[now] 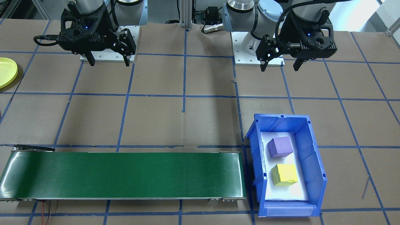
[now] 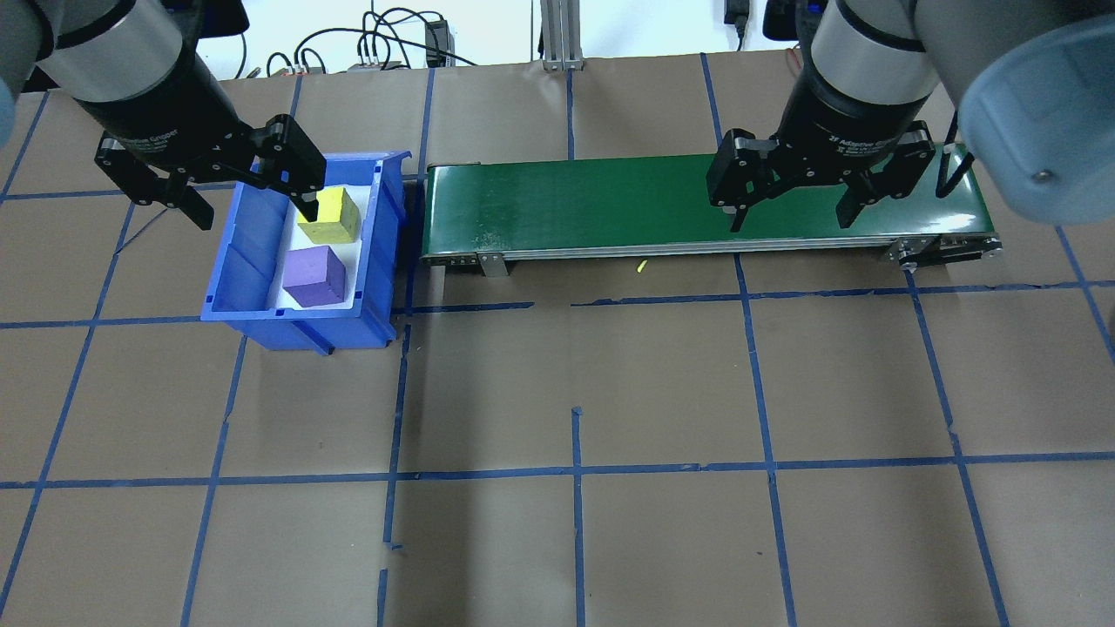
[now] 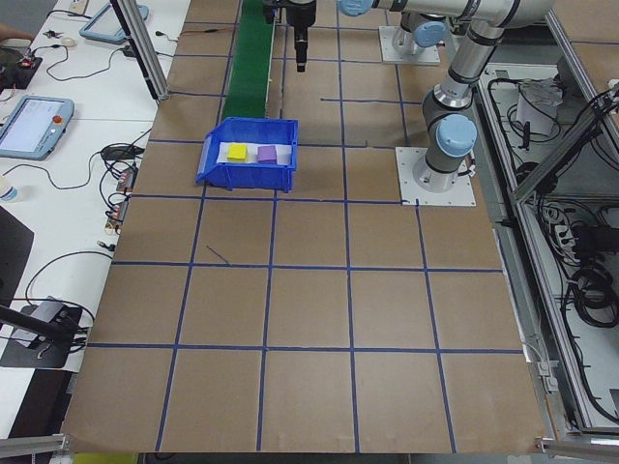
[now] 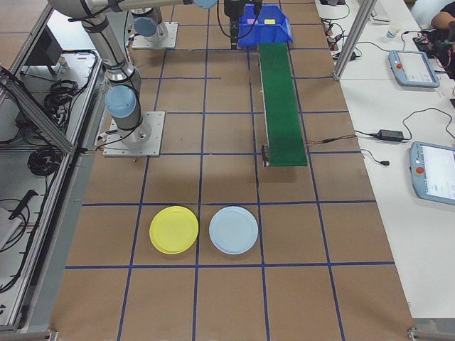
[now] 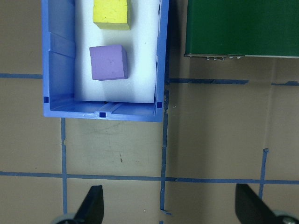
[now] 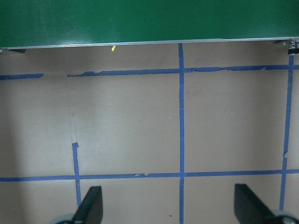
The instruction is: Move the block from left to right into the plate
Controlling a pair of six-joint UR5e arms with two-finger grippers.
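Resting in bin (image 1: 314,175): two blocks (image 1: 280,147)

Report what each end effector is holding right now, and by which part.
Nothing is held. The left end effector and right end effector are both open and empty; the purple block and yellow block lie untouched in the blue bin.

I operate in a robotics laboratory. My two arms bolt to base plates (image 3: 436,178) on a table (image 3: 309,319) covered in brown board and gridded with blue tape. Aluminium framing (image 4: 353,35) borders the cell. A side bench (image 4: 398,142) carries teach pendants (image 4: 409,67), cables and power supplies.
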